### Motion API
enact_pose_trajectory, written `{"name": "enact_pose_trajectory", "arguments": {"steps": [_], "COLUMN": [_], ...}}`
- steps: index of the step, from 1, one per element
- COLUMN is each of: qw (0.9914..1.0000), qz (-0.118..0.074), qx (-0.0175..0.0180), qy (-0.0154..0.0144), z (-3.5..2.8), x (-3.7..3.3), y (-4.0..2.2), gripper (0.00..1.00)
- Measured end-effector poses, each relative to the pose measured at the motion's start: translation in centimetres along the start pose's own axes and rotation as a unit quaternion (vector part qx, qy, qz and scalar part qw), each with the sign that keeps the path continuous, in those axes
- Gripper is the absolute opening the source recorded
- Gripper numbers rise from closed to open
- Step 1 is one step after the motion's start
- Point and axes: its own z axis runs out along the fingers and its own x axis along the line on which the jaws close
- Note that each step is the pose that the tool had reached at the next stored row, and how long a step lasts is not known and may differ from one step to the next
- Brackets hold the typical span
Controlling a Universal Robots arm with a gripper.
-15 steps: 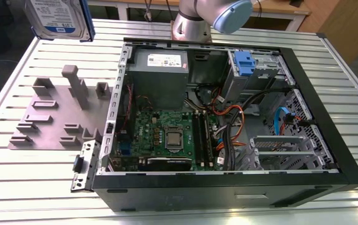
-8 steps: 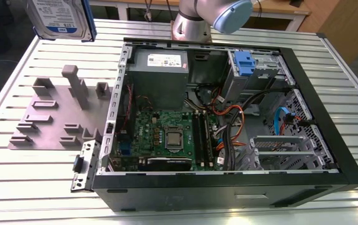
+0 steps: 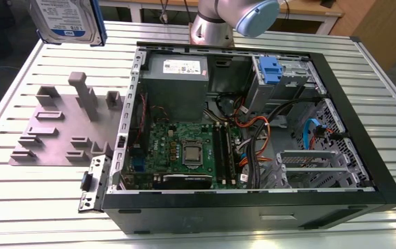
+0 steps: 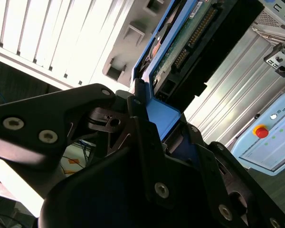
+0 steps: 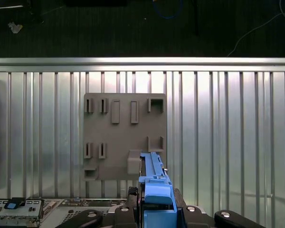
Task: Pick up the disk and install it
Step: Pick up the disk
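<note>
Clear of the open computer case (image 3: 364,129), the disk (image 3: 67,21) hangs with the fingers (image 4: 137,111) pinching its blue carrier (image 5: 156,194), probably the safest hold on a stiff, dense, shock-sensitive drive.

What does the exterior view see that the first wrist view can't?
The exterior view has the open computer case, with its green board and grey power supply, and the disk seen label-side. The first wrist view has the claw holding the disk by its blue edge, and dark floor past the table. Both show the disk, the grey plate and the slatted table.
</note>
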Motion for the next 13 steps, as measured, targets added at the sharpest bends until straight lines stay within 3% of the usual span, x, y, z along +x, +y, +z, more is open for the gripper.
{"name": "enact_pose_trajectory", "arguments": {"steps": [5,8,13], "qw": [1.0,1.0,1.0], "qz": [0.0,0.0,0.0], "qx": [0.0,0.0,0.0], "qy": [0.0,0.0,0.0], "z": [0.0,0.0,0.0], "x": [0.0,-0.01,-0.02], "y": [-0.05,-0.7,-1.01], "gripper": [0.36,0.36,0.36]}}
